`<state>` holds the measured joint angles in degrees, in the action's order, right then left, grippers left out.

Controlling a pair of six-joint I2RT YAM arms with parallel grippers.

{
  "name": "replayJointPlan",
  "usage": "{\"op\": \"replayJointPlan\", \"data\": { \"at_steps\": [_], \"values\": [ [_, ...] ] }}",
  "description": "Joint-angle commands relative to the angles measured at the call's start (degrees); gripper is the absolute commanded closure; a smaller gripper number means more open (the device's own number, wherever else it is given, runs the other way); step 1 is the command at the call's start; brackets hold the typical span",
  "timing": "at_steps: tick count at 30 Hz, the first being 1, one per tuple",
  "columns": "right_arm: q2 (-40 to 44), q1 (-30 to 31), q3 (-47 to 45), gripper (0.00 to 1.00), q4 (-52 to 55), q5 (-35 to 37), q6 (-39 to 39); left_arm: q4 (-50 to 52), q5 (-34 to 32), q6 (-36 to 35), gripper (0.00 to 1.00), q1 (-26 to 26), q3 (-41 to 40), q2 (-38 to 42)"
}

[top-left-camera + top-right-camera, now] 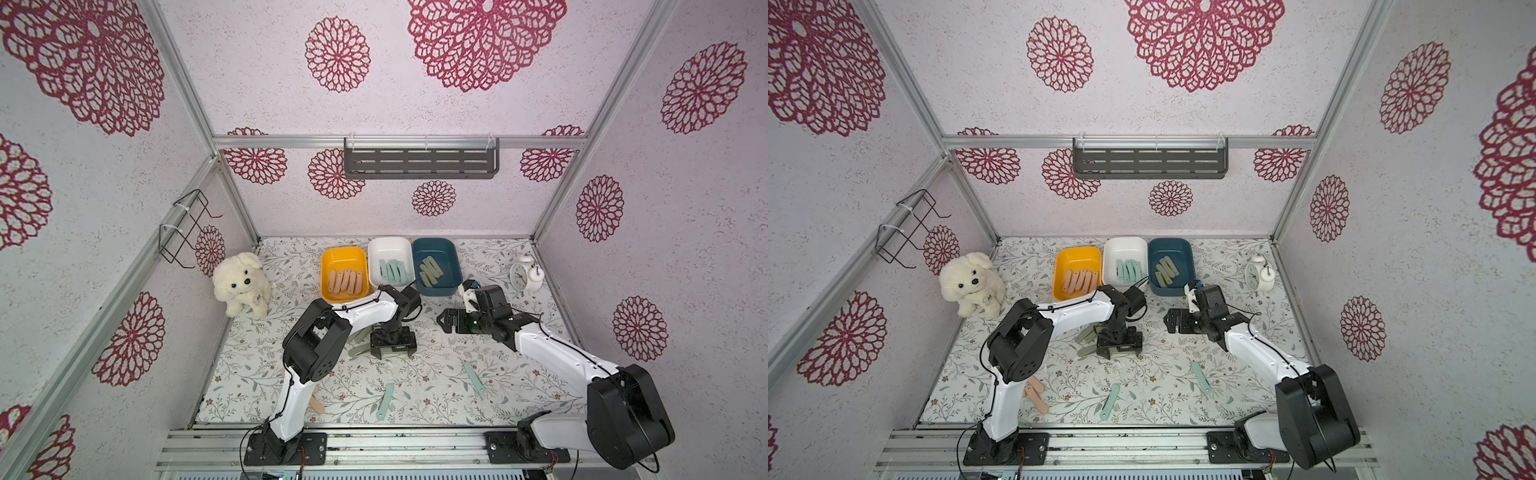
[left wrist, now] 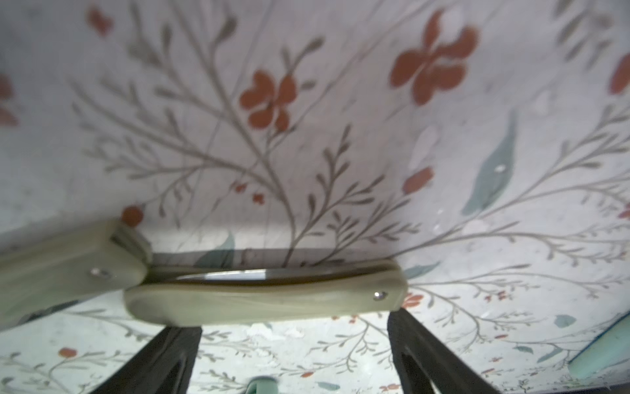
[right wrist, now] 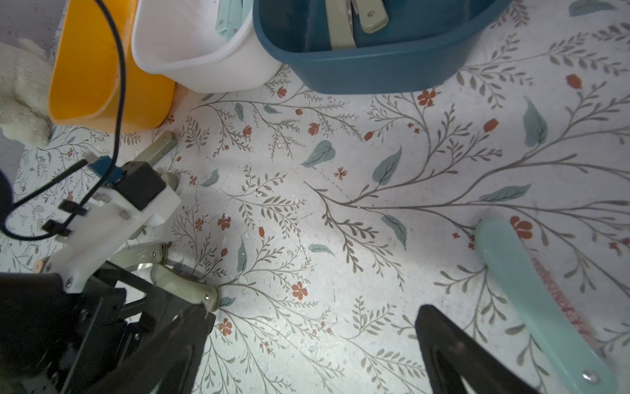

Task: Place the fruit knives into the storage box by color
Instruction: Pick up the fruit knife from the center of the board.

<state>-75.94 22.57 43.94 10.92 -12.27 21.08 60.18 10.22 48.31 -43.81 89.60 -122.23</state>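
**Fruit knives (image 1: 431, 270) partly sorted into boxes, both end effectors spread**

One sage-green knife (image 2: 266, 300) lies flat on the flowered counter (image 2: 306, 136). It sits crosswise just past the fingertips (image 2: 170, 354) of the left end effector (image 2: 293, 358). A sliver of metal blade shows along its edge. A second sage-green knife (image 2: 68, 269) overlaps one of its ends. The left end effector points down at the middle of the counter. Its jaws stand wide apart and pinch nothing.

Two mint knives (image 1: 385, 401) (image 1: 475, 377) lie loose and well apart nearer the front edge. Pink knives (image 1: 1036, 392) lie beside the left arm's base, partly hidden by the arm.

The right end effector (image 1: 444, 323) hovers to the right of the left one, in front of the blue box (image 1: 451, 257). Its jaws are also spread and empty. In the right wrist view, one mint knife lies on the counter beside a finger.

Three boxes stand side by side along the back of the counter. The yellow box (image 1: 324, 266) holds a row of pink knives (image 1: 345, 280). The white box (image 1: 388, 245) holds mint knives (image 1: 392, 270). The blue box holds sage-green knives.

A white stuffed dog (image 1: 245, 284) sits in the back left corner, and a white alarm clock (image 1: 524, 274) stands at the back right. A gray slotted shelf (image 1: 420, 163) hangs on the back wall, and a black wire rack (image 1: 187, 228) hangs on the left wall.
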Motion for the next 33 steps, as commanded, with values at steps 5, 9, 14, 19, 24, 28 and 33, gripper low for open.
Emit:
{"op": "replayJointPlan", "data": {
  "at_steps": [5,9,14,19,24,28,33],
  "values": [
    [1.15,-0.59,0.79,0.01,-0.28,-0.73,-0.14,-2.25,-0.97,-6.08,0.03,1.28,5.33,-5.66],
    [1.29,-0.95,1.11,0.01,0.38,-0.51,-0.41,-1.46,-0.50,-7.73,0.03,1.93,10.20,-8.68],
    [1.67,-1.38,1.35,0.01,1.13,0.05,-0.61,-1.50,-1.38,-7.43,0.15,1.98,9.41,-8.68],
    [0.81,-1.39,1.30,0.01,0.38,-0.71,-0.19,-2.21,-3.77,-6.27,0.48,1.98,3.67,-5.35],
    [0.69,-1.39,1.13,0.01,-0.02,-1.02,0.25,-2.88,-4.75,-5.44,0.57,1.64,0.16,-2.90],
    [0.88,-1.43,0.92,0.01,0.07,-1.00,0.43,-2.99,-5.13,-5.07,0.67,1.11,-1.73,-1.33],
    [1.24,-1.39,0.98,0.01,-0.11,-0.69,0.43,-2.25,-6.16,-5.84,0.68,1.47,-1.44,-0.97]
  ]
}}
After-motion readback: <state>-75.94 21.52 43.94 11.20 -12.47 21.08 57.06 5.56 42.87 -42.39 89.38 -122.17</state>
